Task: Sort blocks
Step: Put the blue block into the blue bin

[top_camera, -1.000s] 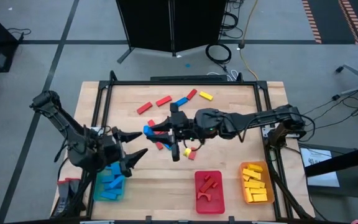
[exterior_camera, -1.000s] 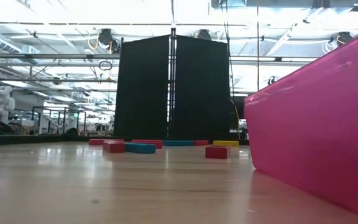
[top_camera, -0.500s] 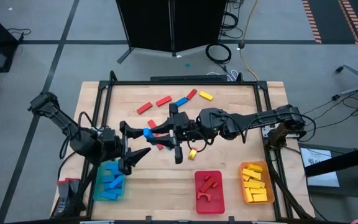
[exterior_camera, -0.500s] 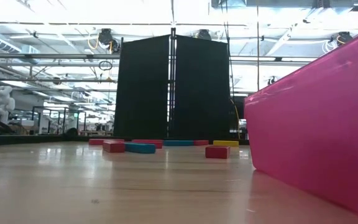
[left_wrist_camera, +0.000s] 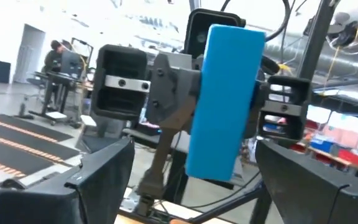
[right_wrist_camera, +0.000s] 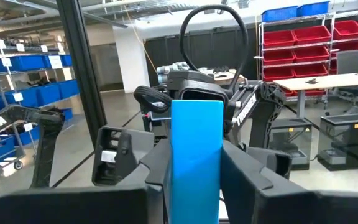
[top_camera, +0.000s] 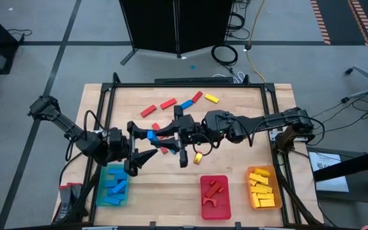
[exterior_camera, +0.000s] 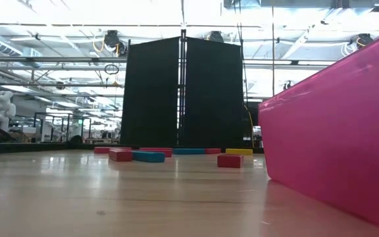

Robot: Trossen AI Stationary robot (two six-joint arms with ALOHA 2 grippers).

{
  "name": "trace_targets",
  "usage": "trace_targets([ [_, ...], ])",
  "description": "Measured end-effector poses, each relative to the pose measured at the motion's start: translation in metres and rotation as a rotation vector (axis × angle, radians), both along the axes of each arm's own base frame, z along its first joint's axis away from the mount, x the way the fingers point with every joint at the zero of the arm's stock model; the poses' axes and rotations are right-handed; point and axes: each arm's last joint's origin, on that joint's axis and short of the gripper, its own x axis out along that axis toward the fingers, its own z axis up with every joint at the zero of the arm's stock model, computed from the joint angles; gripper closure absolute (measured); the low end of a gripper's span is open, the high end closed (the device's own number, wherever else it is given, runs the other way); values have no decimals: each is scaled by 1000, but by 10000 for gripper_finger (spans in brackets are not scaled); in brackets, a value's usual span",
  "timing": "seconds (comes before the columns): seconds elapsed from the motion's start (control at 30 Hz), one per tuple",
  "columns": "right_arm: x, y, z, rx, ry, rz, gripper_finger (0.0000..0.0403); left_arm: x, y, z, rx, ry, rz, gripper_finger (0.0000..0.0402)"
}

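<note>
Blocks: loose red, blue and yellow pieces lie on the far and middle part of the desk (top_camera: 235,185); a red block (top_camera: 147,111), another red block (top_camera: 167,103), a blue one (top_camera: 185,104), a third red bar (top_camera: 197,97) and a yellow block (top_camera: 211,98) sit in a loose row near the far edge.
Held block: a blue block (right_wrist_camera: 196,158) stands upright between the fingers of the right tool (top_camera: 155,135), over the middle of the desk.
Right tool: closed narrowly on the blue block, reaching in from the right side.
Left tool (top_camera: 142,141): jaws spread wide, holding nothing, facing the right tool with the blue block just in front of it.
Sorted blocks: blue pieces in the green tray (top_camera: 100,195) at the near left, red pieces in the red tray (top_camera: 203,191) at the near middle, yellow pieces in the orange tray (top_camera: 276,189) at the near right.
Surface: pale wooden desk top with a dark metal frame (top_camera: 104,102) along its edges; seen from the low view the wood is glossy and reflects the ceiling lights.
Room: grey floor with dark lines, a black folding screen (exterior_camera: 183,92) behind the desk, a coiled cable (top_camera: 224,53) on the floor beside it; shelves with red bins (right_wrist_camera: 312,37) and blue bins (right_wrist_camera: 23,81) farther off, and a person (left_wrist_camera: 56,59) at a workstation in the distance.
</note>
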Motion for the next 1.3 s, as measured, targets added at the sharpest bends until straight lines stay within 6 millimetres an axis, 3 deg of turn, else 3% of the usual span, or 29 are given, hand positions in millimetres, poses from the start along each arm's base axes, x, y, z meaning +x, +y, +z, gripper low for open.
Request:
trace_targets([
  [0.17, 0, 1, 0, -7, -2, 22, 322, 2, 3, 0, 1, -4, 0, 65],
  [0.3, 0, 1, 0, -7, -2, 23, 322, 2, 4, 0, 4, -3, -2, 95],
  [0.83, 0, 0, 0, -3, 3, 16, 322, 3, 2, -1, 29, -2, -30, 300],
  [1.3, 0, -1, 0, -4, 6, 13, 322, 3, 2, -1, 27, -1, -24, 304],
])
